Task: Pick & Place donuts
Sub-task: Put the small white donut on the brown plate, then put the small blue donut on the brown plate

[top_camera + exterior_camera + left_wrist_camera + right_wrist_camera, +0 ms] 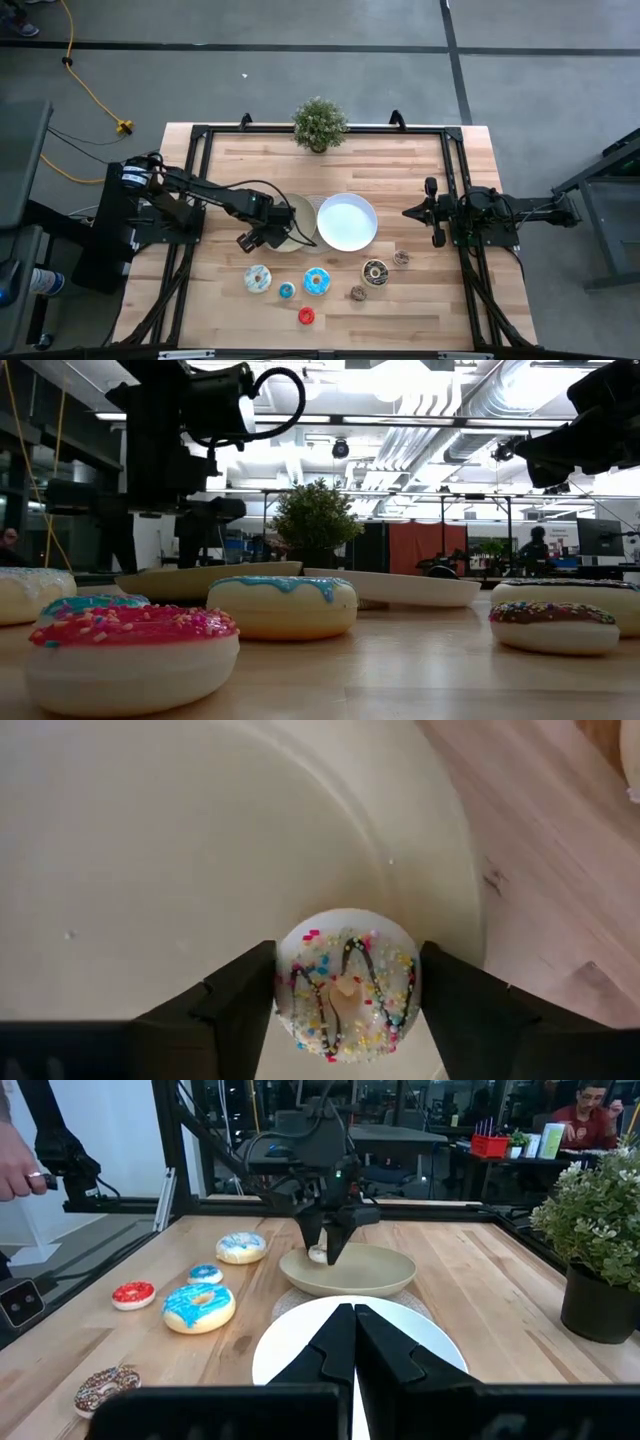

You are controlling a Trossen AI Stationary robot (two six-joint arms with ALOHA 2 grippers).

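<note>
1. Sprinkled white donut [346,984] sits closest to the left wrist lens, pinched between the left gripper [345,995] fingers, one on each side of its rim; you have it over the beige plate [150,850], near that plate's edge.
2. Judging by its smooth moulded icing, it looks light and fairly stiff, maybe a little slick, so you should keep the hold across the widest part of the ring.
3. Lower it before you let go; dropped from height, a ring like this could roll off the plate.
4. Beside the beige plate, toward the table's middle, you have the white plate [347,222].
5. More donuts wait along the table's front edge: a large pale one [258,279], a small blue [287,291], a large blue [317,282], a small red [306,316] and a dark one [375,271].
6. Your right gripper [354,1342] waits by the right edge, fingers pressed together and holding nothing.
</note>
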